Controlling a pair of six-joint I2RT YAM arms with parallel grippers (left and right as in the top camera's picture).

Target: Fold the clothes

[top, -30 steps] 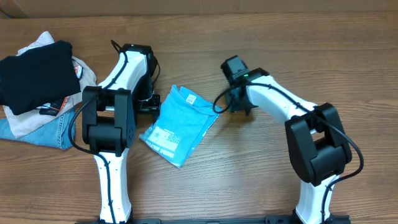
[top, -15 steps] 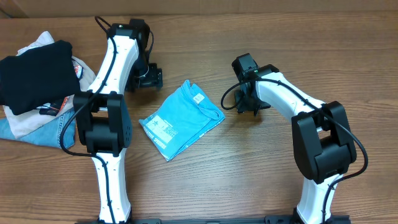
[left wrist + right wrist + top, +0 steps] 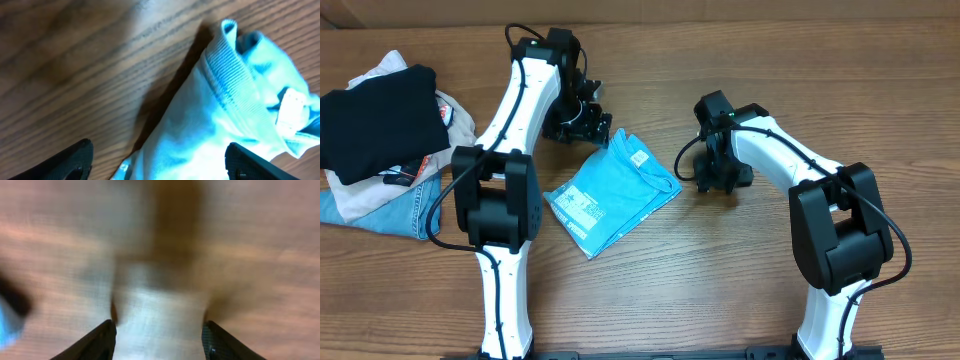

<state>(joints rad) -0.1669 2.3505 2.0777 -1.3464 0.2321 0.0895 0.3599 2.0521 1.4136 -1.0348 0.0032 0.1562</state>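
The light sky-blue T-shirt [image 3: 612, 192] lies folded into a small slanted rectangle at the table's middle, white printed logos on its lower left part. Its ribbed collar and white label show in the left wrist view [image 3: 235, 100]. My left gripper [image 3: 582, 122] is open and empty just above the shirt's upper left corner, and in its own view the open jaws [image 3: 157, 162] straddle the shirt's edge. My right gripper [image 3: 712, 178] is open and empty, low over bare wood to the right of the shirt. Its own view [image 3: 157, 340] is blurred.
A pile at the far left holds a black folded garment [image 3: 370, 118], a beige garment [image 3: 360, 195] and blue jeans [image 3: 395, 215]. Both arm bases stand at the front edge of the wooden table [image 3: 720, 280].
The left gripper swung from beside the shirt's left edge toward the shirt's upper left corner. The shirt had shifted right and turned earlier. The right gripper stayed near the shirt's right side.
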